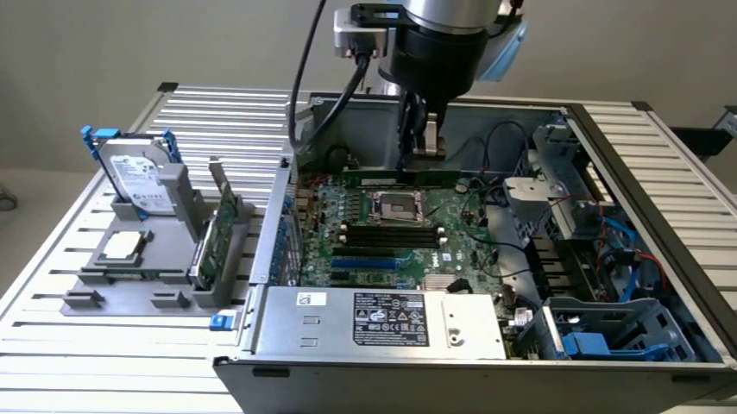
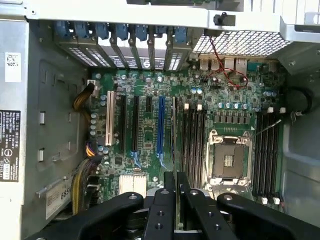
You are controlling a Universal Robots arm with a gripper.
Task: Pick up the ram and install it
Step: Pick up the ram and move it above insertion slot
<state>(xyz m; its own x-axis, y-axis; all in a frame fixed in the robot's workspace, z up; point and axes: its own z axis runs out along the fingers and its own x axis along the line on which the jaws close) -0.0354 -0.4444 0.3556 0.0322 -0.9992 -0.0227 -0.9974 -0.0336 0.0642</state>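
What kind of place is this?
Probably a robotics test bench for computer assembly: an open computer case on a slatted metal table, a hard drive in a fixture beside it, the gripper holding the ram inside.

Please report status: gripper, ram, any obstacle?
Gripper shut on ram. Ram level above motherboard, apparently not in a slot. Slots empty; nothing seen in the way.

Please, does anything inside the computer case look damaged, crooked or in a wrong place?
Nothing stands out. The gripper holds the ram level above the motherboard, whose black memory slots look intact.
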